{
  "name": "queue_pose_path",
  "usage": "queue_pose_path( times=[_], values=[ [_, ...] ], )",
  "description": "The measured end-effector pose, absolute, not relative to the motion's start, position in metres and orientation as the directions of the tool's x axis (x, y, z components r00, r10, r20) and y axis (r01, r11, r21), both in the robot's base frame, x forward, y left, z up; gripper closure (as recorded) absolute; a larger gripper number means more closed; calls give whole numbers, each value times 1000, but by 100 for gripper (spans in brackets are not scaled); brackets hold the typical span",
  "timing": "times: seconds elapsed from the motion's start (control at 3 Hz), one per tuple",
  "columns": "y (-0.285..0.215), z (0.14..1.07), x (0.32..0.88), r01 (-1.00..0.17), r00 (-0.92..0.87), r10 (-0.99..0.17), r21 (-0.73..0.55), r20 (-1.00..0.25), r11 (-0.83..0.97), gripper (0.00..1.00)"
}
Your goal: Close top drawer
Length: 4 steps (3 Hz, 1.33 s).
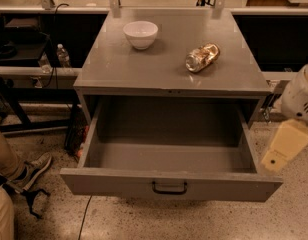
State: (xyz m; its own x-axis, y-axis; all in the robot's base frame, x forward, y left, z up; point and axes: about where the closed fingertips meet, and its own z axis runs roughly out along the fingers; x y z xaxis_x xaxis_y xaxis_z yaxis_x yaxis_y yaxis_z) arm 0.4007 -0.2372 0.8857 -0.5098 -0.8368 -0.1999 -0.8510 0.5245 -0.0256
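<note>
Top drawer: the top drawer (169, 183) is pulled far out of the grey cabinet, and its flat front panel runs across the lower middle of the frame.
Drawer tray: deep and boxy, with its grey floor and side walls in plain sight from above.
Handle: a small black bail handle (169, 188) sits at the centre of the front panel.
Cabinet top: the grey cabinet top (159, 71) fills the upper middle of the frame, above and behind the open tray.
Bowl: a white bowl (140, 34) stands upright on the cabinet top, towards its upper left.
Can: a shiny crumpled can (202, 57) lies on its side on the cabinet top, right of the bowl and well apart from it.
Bottle: a clear water bottle (63, 57) stands on a low shelf at the upper left, beside the cabinet.
Person: a shoe (36, 168) and a tan trouser leg (4, 154) show at the left edge, near the drawer's left front corner but not touching it.
Cable: a thin dark cable (86, 215) trails over the speckled floor below the drawer's left end.
Arm: a white arm housing (301, 96) comes in at the right edge of the frame.
Gripper: the cream-coloured gripper (284, 146) hangs below that housing at the right edge, just beside the drawer's right front corner, with a gap between the two.
Gripper state: I cannot tell whether it is released or clenched; it holds nothing that I can see and touches neither drawer nor handle.
</note>
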Motion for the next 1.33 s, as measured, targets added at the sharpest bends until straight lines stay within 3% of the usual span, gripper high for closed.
queue_pose_path(
  times=[0.33, 0.67, 1.33],
  values=[
    [-235, 814, 365, -775, -631, -759, 142, -157, 615, 0],
    [-229, 784, 345, -736, -674, -729, 195, -123, 648, 0],
    [-224, 725, 322, -679, -732, -676, 189, -87, 710, 49]
  ],
)
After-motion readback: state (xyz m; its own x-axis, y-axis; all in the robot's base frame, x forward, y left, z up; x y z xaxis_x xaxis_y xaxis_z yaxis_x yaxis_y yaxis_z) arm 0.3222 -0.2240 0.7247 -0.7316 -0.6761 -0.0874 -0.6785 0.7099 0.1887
